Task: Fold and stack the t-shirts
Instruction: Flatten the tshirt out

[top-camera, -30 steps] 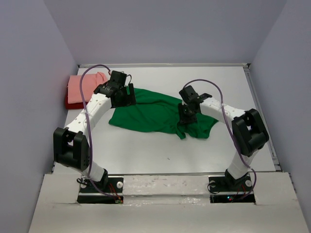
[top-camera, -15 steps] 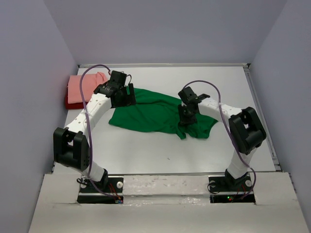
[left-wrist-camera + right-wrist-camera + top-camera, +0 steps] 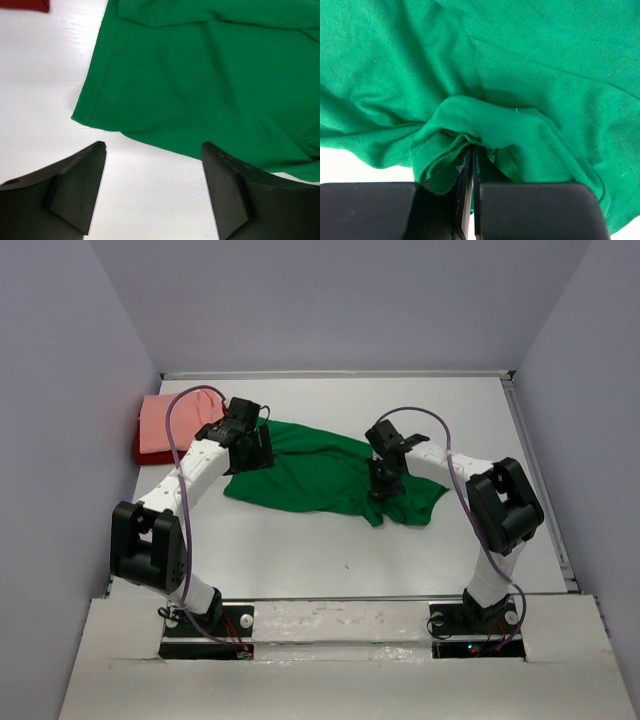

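White tabletop is carrying your green t-shirt, which is lying rumpled between the arms. Your right gripper is pinching a bunched fold near its right end. Your left gripper is hovering, jaws wide, just short of the flat left hem. The pink t-shirt is lying on the dark red t-shirt at far left.

Green t-shirt lies rumpled; pink t-shirt sits folded atop red t-shirt.

High rear overview and close downward wrist views share green t-shirt.
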`<state>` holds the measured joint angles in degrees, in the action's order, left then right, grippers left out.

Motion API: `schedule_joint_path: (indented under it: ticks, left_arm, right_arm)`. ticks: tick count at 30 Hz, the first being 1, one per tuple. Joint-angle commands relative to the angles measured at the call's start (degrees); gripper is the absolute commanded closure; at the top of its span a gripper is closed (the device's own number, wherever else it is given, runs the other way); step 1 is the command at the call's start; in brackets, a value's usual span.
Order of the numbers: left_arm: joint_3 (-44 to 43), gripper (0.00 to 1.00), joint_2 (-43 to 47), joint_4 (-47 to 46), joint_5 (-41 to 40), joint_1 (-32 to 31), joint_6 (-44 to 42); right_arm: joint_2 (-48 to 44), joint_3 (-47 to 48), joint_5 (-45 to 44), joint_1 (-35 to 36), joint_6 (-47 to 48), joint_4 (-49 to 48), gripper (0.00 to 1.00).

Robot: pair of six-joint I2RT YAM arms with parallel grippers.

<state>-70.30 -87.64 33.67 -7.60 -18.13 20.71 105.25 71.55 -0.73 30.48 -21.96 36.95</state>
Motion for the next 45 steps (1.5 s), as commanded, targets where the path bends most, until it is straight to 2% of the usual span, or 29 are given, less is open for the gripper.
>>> schedule_joint_path:
  ticks: [1, 2, 3, 5, 8, 11, 15, 20, 24, 32, 36, 40, 45]
  left_arm:
    - [1.9, 0.24, 3.0, -1.2, -1.0, 1.0, 1.0]
    - [2.2, 0.30, 2.9, -1.2, -1.2, 1.0, 1.0]
    - [2.3, 0.40, 3.0, -1.2, -1.0, 1.0, 1.1]
    - [2.5, 0.45, 3.2, -0.9, -1.2, 1.0, 1.3]
    - [2.6, 0.45, 3.8, -0.4, -2.9, 1.0, 1.8]
    - [2.4, 0.41, 4.4, 0.2, -4.0, 1.1, 1.8]
    - [2.7, 0.25, 4.5, 0.5, -4.4, 1.0, 2.0]
    - [3.2, 0.17, 3.9, 0.9, -5.3, 0.9, 2.1]
    - [3.6, 0.04, 2.9, 1.4, -6.6, 0.9, 2.3]
    - [8.0, 0.04, -0.3, -1.7, -4.6, 1.0, 3.6]
    - [9.7, 0.06, -4.3, -5.7, 0.6, 2.6, 3.8]
    - [9.0, 0.14, -6.2, -6.2, -3.6, 3.0, 3.9]
    - [8.6, 0.14, -7.9, -6.6, -5.3, 5.2, 3.7]
  right_arm:
    - [-1.4, 2.4, -2.3, 0.2, 0.6, -0.8, 0.97]
    - [-2.0, 2.5, -3.2, 0.2, 0.5, -0.5, 1.00]
    - [-2.3, 2.6, -3.6, 0.2, 0.4, -0.3, 1.00]
    - [-3.5, 2.7, -5.2, 0.2, 0.3, 0.1, 1.00]
    - [-5.3, 3.9, -7.9, 0.2, 0.5, 1.3, 1.00]
    - [-6.6, 5.7, -9.9, 0.2, 1.1, 3.0, 1.00]
    - [-7.5, 7.9, -10.4, 0.2, 1.8, 5.2, 1.00]
    - [-8.0, 8.8, -10.7, 0.2, 1.7, 6.2, 1.00]
    - [-8.5, 8.4, -10.7, 0.2, 1.7, 6.6, 1.00]
    - [-9.3, 7.0, -9.7, 0.2, 1.7, 5.8, 1.00]
    - [-10.5, 6.0, -9.5, 0.2, 1.7, 5.4, 1.00]
    - [-12.1, 4.8, -9.6, 0.2, 1.8, 5.4, 1.00]
    - [-13.5, 3.1, -9.7, 0.2, 2.0, 5.3, 1.00]
